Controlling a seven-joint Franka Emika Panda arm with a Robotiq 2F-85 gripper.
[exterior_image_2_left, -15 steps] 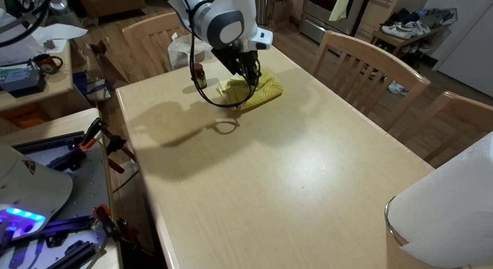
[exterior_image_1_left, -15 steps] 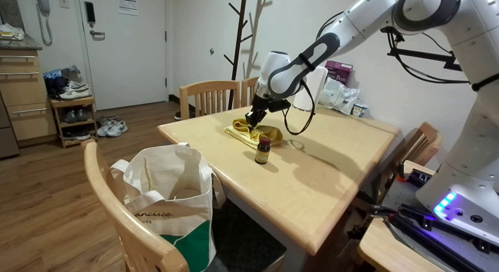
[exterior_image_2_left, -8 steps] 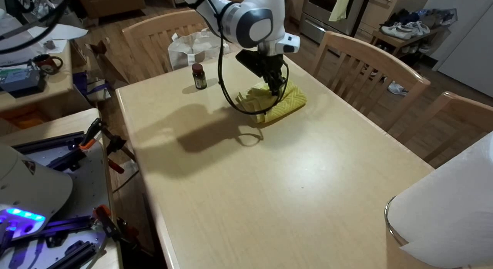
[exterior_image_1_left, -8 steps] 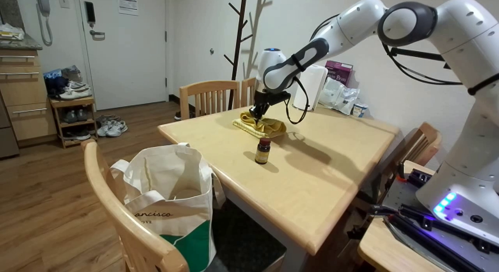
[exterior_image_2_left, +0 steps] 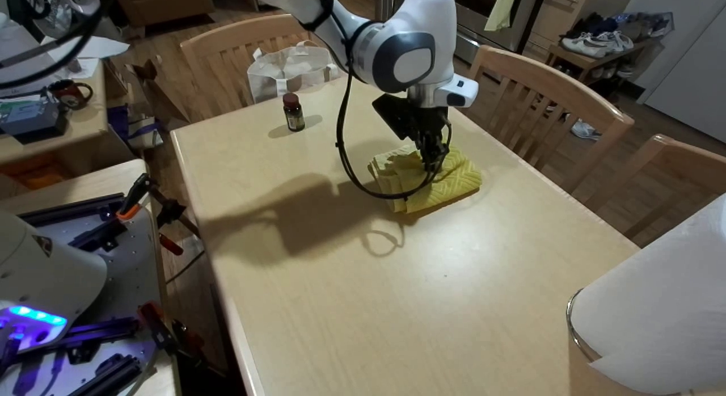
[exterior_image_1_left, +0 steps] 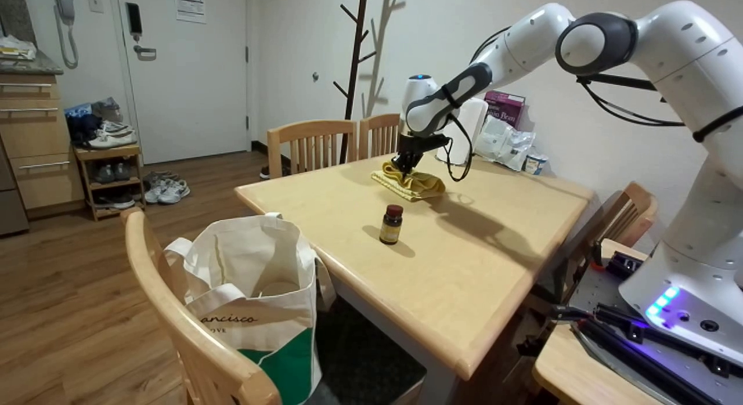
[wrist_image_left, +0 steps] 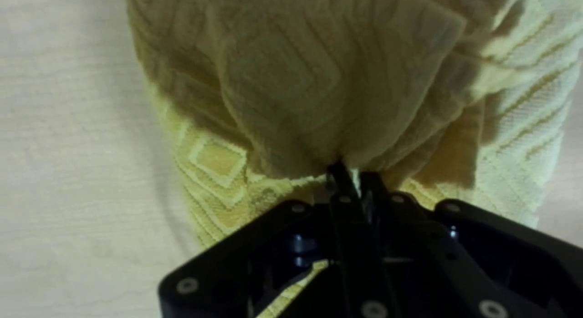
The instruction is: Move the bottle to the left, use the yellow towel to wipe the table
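The pale wooden table (exterior_image_2_left: 340, 305) is the widest thing in both exterior views, and its largest stretch of top spreads out toward the edge beside the robot's base (exterior_image_1_left: 688, 274). Over that edge reaches the white arm (exterior_image_1_left: 595, 42), bent high above the surface. Two slatted chairs (exterior_image_2_left: 558, 85) stand along the opposite edge; another chair (exterior_image_1_left: 152, 277) sits at an adjoining side, with a canvas tote bag (exterior_image_1_left: 255, 312) on it, just beside the rim. The white roll (exterior_image_2_left: 658, 311) stands on the tabletop at the end across from the bag. The yellow towel (exterior_image_2_left: 456, 177) lies rumpled and folded on the table, well apart from the roll, closer to the edge lined by the two chairs, a strip of wood showing between cloth and rim. The gripper (wrist_image_left: 356, 176) points down into it with its jaws closed, a raised fold pinched at the tips. Smallest is the dark brown, red-capped bottle (exterior_image_1_left: 391, 228), standing upright apart from the towel and nearer the bag's side of the table, with tabletop showing all around it.
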